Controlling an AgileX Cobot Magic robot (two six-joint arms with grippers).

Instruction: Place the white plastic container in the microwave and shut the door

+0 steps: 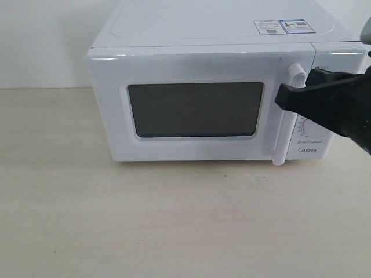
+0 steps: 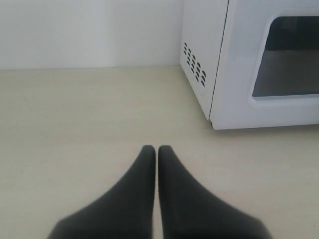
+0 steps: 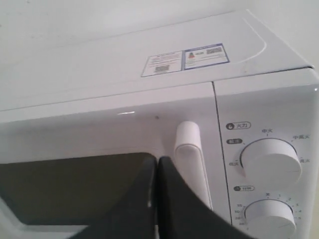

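The right end effector [image 1: 279, 98], fully closed and empty, was beside the handle [image 1: 282, 139] of the door [image 1: 194, 110]; when pulling, it could slip off the smooth bar.

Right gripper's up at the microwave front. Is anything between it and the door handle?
Nothing visible does. The shut black right gripper is close beside the vertical white bar handle of the closed white windowed door on the white boxy microwave, with no object between them.
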